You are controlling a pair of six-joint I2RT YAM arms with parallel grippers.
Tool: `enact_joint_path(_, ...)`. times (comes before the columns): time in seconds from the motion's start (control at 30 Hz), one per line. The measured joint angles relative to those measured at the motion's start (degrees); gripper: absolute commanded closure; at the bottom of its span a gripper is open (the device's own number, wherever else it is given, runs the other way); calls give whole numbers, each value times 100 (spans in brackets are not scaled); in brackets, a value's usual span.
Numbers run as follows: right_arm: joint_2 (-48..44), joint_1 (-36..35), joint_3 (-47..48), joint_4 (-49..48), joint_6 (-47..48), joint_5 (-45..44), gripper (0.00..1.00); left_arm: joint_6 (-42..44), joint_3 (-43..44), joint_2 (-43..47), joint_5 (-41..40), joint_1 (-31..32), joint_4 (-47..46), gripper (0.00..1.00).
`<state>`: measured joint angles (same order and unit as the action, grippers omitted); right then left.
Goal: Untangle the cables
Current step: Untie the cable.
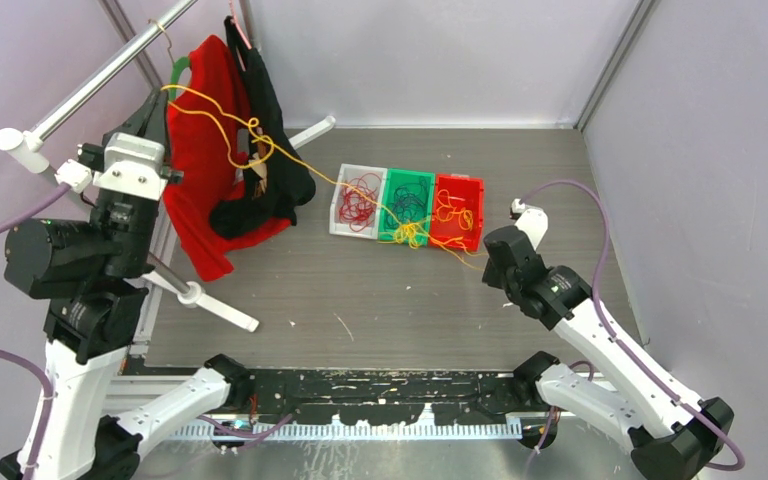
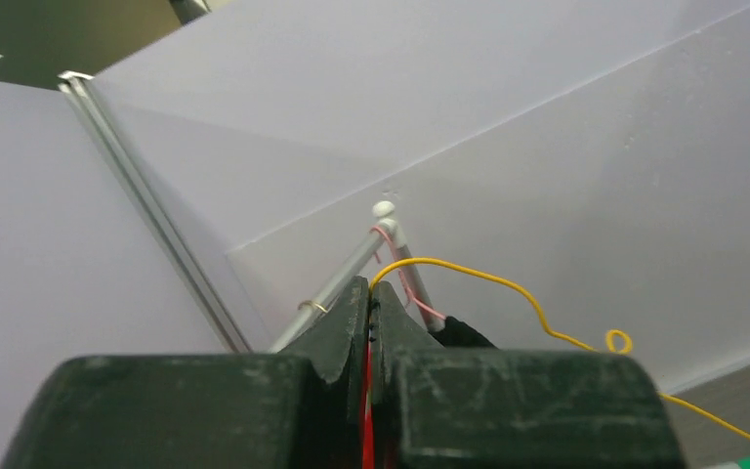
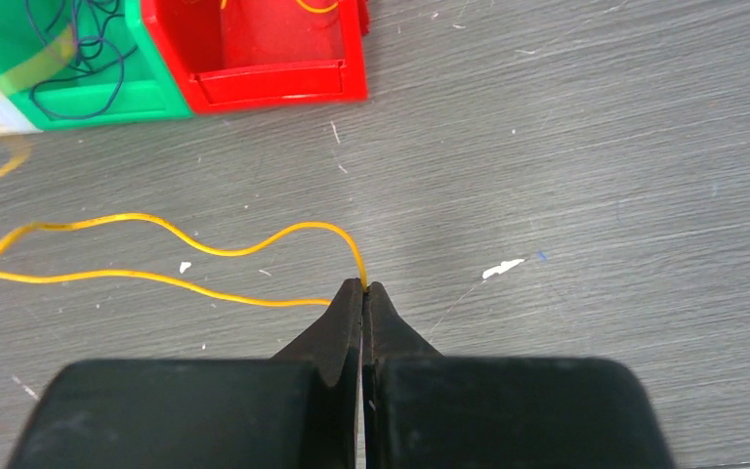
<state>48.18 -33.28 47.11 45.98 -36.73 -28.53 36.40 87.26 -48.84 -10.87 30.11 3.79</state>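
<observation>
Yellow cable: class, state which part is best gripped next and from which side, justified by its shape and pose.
Probably the slack stretch of the yellow cable hanging above the table, between the red bin and the shut right gripper. Come straight down from above, jaws across one strand: the strands lie apart and open there, whereas the clump nearer the bin looks knotted.

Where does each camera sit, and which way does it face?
Top: above, behind the bases, facing down at table; left arm, right arm show.
Left wrist: faces up at wall, rod; shut left gripper pinches yellow cable.
Right wrist: faces down at table; shut right gripper pinches yellow cable.
Shared: top and right wrist show red bin.
</observation>
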Motion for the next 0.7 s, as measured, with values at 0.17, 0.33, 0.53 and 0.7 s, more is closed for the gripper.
enact_joint_path(0.17,-188,46,-22,-37,-37,258,99,-474,-337,352,503,0,514,100)
enact_joint_path(0.33,-146,116,-17,46,-85,219,99,-249,-586,293,361,0,87,100)
enact_joint_path(0.53,39,219,-374,-76,-293,361,99,546,1410,-831,269,0,-275,100)
enact_joint_path(0.7,459,227,-841,-385,-634,726,99,1215,3071,-1436,385,0,-339,100)
